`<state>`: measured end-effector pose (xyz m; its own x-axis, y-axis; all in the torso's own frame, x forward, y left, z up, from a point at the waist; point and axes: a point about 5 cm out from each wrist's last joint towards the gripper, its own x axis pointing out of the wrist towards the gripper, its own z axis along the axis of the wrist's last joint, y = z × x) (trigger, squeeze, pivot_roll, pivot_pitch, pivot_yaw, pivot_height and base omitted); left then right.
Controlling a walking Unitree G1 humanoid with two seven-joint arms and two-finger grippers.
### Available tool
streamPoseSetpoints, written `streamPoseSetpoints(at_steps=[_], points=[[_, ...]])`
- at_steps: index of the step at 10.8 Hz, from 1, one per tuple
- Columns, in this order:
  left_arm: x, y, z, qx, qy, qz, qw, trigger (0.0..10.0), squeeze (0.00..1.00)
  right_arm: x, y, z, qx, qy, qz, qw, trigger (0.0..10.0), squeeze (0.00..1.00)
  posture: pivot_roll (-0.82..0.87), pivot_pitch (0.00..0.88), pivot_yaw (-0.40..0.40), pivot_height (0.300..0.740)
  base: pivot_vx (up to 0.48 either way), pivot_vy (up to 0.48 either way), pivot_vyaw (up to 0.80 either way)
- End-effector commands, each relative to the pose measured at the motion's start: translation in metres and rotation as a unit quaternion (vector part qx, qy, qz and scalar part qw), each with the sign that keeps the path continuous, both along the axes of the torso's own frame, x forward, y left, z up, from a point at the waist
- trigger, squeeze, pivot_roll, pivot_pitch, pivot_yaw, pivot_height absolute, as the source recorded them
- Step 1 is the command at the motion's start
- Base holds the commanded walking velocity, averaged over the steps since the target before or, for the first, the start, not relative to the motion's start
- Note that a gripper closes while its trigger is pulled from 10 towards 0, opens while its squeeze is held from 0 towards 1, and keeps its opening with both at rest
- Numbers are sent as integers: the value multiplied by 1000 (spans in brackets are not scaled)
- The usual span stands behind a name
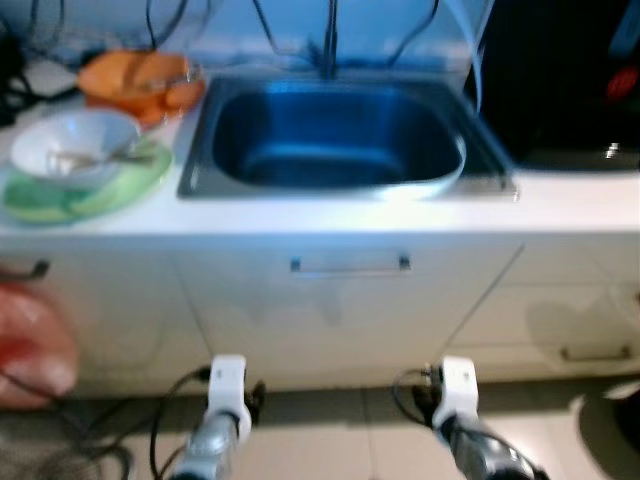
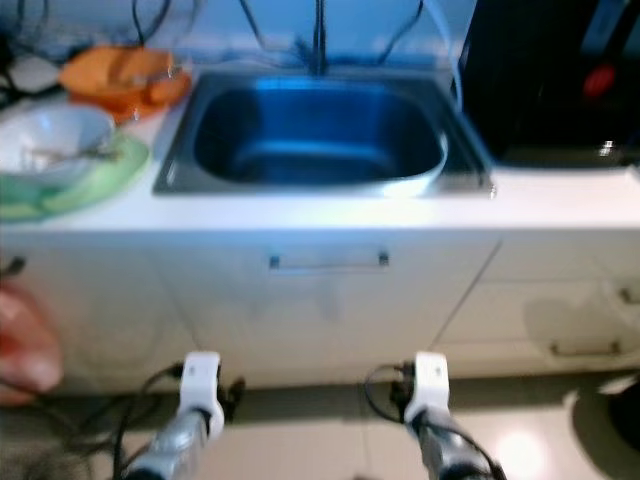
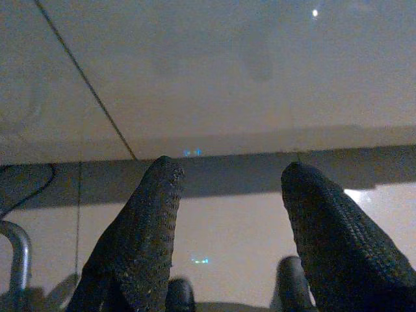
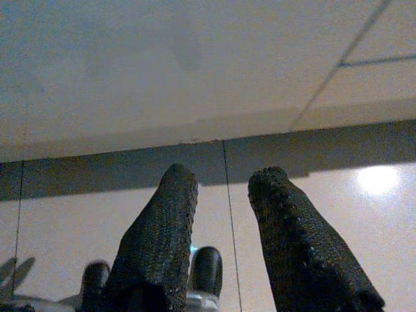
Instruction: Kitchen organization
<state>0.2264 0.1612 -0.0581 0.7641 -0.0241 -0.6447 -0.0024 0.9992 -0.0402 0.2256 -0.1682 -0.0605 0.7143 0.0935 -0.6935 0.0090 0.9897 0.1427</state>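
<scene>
While both arms hang low in front of the cabinet, nothing is actually being handled yet. The left gripper (image 3: pixel 231 195) has its fingers spread wide with nothing between them, and the right gripper (image 4: pixel 224 195) is parted a bit less, also holding nothing; both point at the floor by the cabinet base.

Using the sink (image 1: pixel 335 135) as the landmark: a white bowl (image 1: pixel 75 145) with a utensil in it sits on a green plate (image 1: pixel 120 185) just left of the sink, and an orange dish (image 1: pixel 135 80) sits behind them, near the sink's back left corner. A drawer handle (image 1: pixel 350 264) is right below the sink.

My guess on the risks: the head views are blurry, so any reach could be misjudged, and that stacked bowl looks easy to knock or slide off the plate. Cables (image 1: pixel 30 40) left of the orange dish could snag too.
</scene>
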Motion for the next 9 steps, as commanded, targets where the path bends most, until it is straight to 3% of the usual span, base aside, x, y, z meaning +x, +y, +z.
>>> streamPoseSetpoints(at_steps=[1,5,7,9], points=[[-8,7,-5,10,14,8,1000,10000,0,-6,7,-4,8,12,4,1000,10000,0,56,61,-27,740,0,0,0],[-11,10,-6,15,16,7,1000,10000,0,-10,9,-7,6,22,6,1000,10000,0,59,66,-22,740,0,0,0],[-9,17,-2,28,-6,18,999,10000,0,-13,-5,-8,-19,22,1,1000,10000,0,55,62,-15,740,0,0,0],[-8,28,3,31,-45,39,998,10000,0,-17,-38,-4,-47,4,-33,998,10000,0,59,58,-16,740,0,0,0]])
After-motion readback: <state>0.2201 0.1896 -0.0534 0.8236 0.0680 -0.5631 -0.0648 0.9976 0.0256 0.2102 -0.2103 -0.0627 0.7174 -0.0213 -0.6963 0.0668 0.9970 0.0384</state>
